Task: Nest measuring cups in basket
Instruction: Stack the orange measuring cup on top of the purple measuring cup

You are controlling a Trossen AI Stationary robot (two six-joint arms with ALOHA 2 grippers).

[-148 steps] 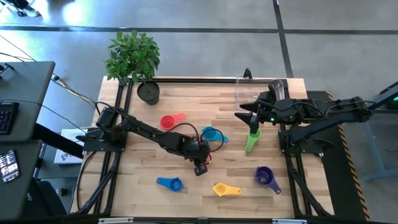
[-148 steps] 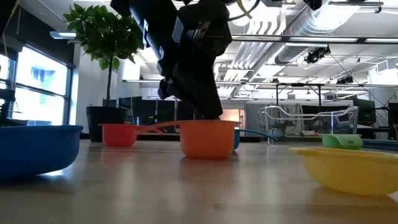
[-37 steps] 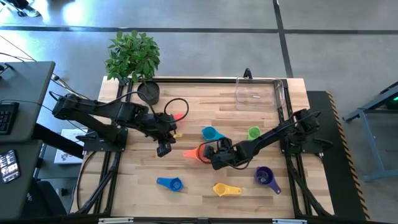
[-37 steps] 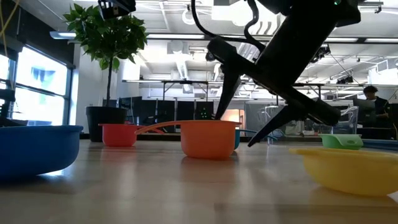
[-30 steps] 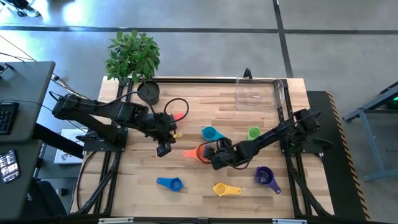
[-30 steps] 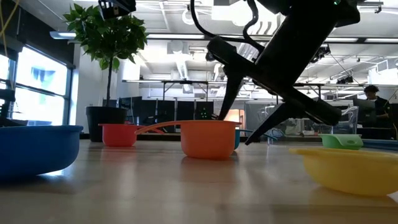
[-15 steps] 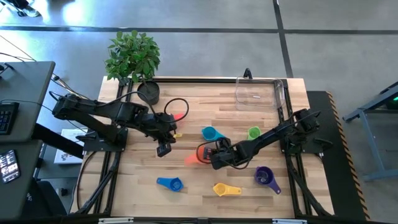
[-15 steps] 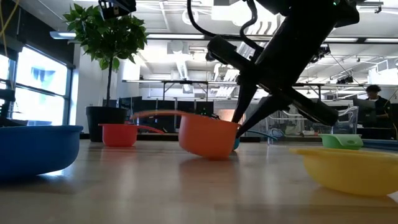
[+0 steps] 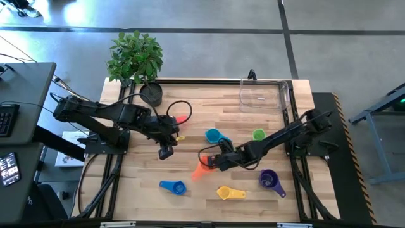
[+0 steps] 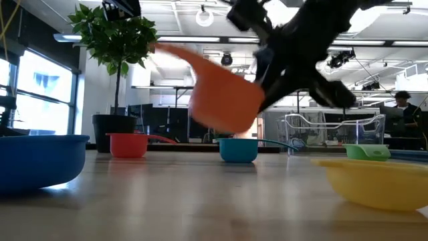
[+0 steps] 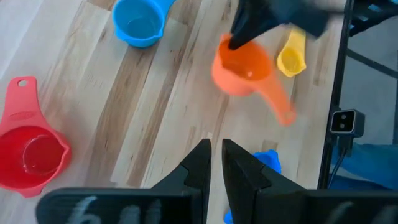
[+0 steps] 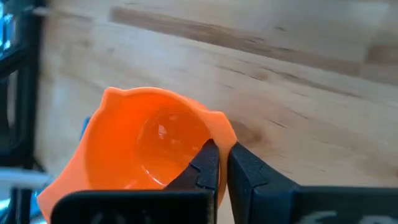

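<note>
A: How is the orange cup [image 12: 149,146] held?

B: The right gripper [image 12: 217,163] pinches its rim, above mid-table.

A: And the left gripper [image 11: 213,163]?

B: It waits narrow near the red cup [image 11: 28,152].

A: Advice?

B: Keep the cup level and carry it high over the teal cup [image 9: 215,135] to the basket [image 9: 264,94] at the far edge.

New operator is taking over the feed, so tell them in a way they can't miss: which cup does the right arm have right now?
Start at the clear basket at the table's far right corner and follow the right arm toward the table's middle. Its right gripper is shut on the rim of the orange cup, lifted clear of the wood. It is the only cup off the table; the teal cup and yellow cup nearby lie flat.
</note>
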